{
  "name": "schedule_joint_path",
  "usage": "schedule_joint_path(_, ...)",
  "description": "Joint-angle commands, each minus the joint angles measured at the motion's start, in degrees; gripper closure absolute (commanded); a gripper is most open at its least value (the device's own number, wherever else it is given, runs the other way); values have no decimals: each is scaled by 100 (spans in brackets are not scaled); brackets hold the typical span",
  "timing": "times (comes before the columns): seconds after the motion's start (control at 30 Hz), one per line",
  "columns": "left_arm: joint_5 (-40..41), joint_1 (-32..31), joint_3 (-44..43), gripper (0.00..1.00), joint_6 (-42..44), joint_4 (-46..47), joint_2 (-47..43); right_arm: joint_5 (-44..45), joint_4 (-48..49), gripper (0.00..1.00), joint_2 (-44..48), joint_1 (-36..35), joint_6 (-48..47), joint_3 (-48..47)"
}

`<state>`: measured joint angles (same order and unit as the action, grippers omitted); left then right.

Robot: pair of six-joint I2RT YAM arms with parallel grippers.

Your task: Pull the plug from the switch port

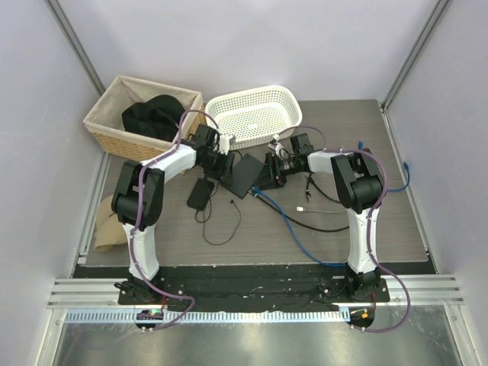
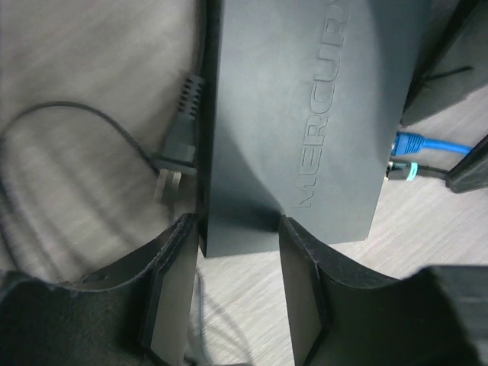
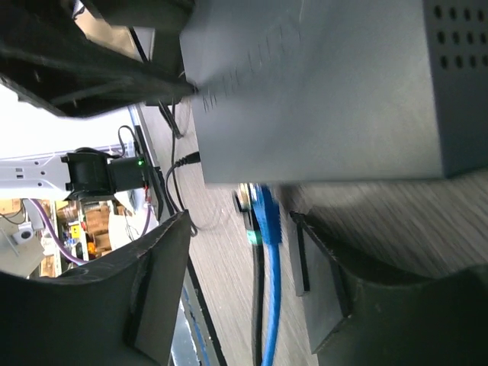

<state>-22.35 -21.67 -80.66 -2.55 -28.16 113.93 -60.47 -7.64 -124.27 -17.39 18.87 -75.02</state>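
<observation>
Item: flat matte-black rectangular switch, mid-surface, its end between your left pincer's part-spread fingers, grip untellable; blue cable plug seated in its port, framed by your wide-spread right pincer; step: approach; next, likely: clamp plug, draw straight out.

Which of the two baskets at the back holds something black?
The wicker basket at far left, with a black bag in it; the white plastic basket shows only its mesh.

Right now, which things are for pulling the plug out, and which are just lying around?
For the job: switch, blue plug.
Just lying about: white basket, wicker basket, black power adapter, grey mains plug.
</observation>
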Motion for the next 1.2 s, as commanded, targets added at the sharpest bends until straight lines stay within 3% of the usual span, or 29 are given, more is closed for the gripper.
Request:
schedule_joint_path(0.0,20,-179,393,50,-9,-40,-195,228,377,40,-299,-151,46,93)
schedule_joint_path(0.3,99,-382,736,50,-44,21,-266,255,465,51,-502,-142,90,137)
schedule_joint_path(0.5,257,-382,815,50,52,-23,-266,-692,1642,50,-414,-19,583,559)
schedule_joint_path(0.73,275,-390,859,50,61,-23,-249,-677,-68,56,-432,-72,-1103,304)
schedule_joint_path(0.83,275,-382,824,50,61,-14,-231,-651,-273,61,-441,-81,-1481,392)
schedule_joint_path(1.17,301,-425,815,50,70,-23,-240,-150,-572,66,-590,-133,-1624,322)
